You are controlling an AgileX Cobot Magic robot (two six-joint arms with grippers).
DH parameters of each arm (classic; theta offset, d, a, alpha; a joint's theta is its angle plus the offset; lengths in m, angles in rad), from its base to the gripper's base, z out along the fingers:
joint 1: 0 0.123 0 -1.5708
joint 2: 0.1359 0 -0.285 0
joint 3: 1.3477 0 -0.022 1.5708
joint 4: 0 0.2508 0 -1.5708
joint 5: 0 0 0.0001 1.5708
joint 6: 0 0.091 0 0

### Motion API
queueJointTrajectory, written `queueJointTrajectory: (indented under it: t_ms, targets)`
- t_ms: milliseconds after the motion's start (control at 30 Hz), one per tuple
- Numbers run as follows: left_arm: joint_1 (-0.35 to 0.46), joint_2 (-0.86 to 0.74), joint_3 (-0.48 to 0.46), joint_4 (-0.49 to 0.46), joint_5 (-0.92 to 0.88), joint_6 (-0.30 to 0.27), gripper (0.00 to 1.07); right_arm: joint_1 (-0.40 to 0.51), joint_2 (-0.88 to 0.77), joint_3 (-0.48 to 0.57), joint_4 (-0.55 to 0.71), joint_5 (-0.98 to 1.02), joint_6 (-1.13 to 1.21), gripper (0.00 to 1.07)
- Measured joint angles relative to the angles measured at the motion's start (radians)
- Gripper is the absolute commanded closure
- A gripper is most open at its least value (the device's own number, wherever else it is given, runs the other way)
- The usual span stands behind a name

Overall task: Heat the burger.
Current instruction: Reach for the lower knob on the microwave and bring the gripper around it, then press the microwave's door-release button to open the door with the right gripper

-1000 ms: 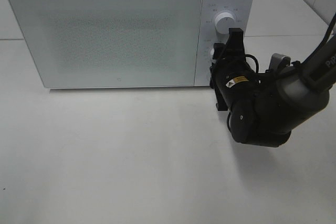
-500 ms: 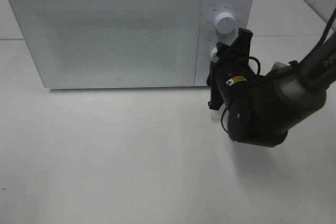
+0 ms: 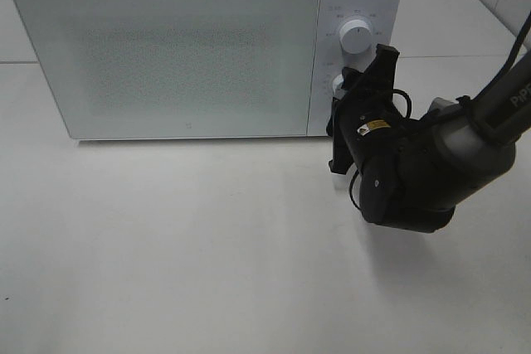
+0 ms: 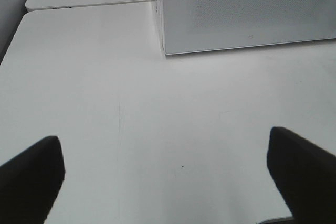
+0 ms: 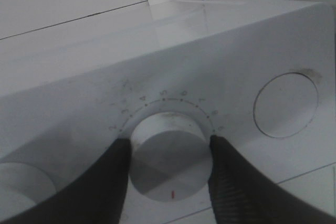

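The burger is out of view; the white microwave [image 3: 182, 47] has its door closed, and nothing shows through the frosted front. My right gripper [image 3: 353, 84] reaches the control panel and is shut on the lower dial [image 3: 338, 83]. In the right wrist view its black fingers [image 5: 113, 182] press both sides of this white dial [image 5: 168, 166], whose red mark points away from the numbered scale. My left gripper [image 4: 164, 148] stands open over the bare table with nothing between its fingers, the microwave's near corner [image 4: 247, 9] ahead of it.
An upper dial [image 3: 355, 36] sits above the gripped one on the panel. The white table [image 3: 166, 246] stretches in front of the microwave. The right arm's bulky black wrist [image 3: 406, 172] hangs over the table by the microwave's right end.
The right wrist has rolled slightly on the lower dial, its upper finger swinging right, then held still. The left gripper shows no change.
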State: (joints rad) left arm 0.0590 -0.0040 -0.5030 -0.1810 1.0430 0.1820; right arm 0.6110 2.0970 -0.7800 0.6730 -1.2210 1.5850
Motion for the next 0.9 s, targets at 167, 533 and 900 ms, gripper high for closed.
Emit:
queueJointTrajectory:
  t_ms: [167, 533, 900]
  targets:
    - [0.0, 0.0, 0.0, 0.0, 0.0, 0.0, 0.06, 0.0, 0.0, 0.0, -0.006, 0.0, -0.025, 0.66]
    - [0.0, 0.0, 0.0, 0.0, 0.0, 0.0, 0.06, -0.009, -0.011, 0.03, -0.052, 0.024, -0.165, 0.25]
    - [0.0, 0.0, 0.0, 0.0, 0.0, 0.0, 0.06, -0.013, -0.109, 0.159, -0.193, 0.082, -0.292, 0.33]
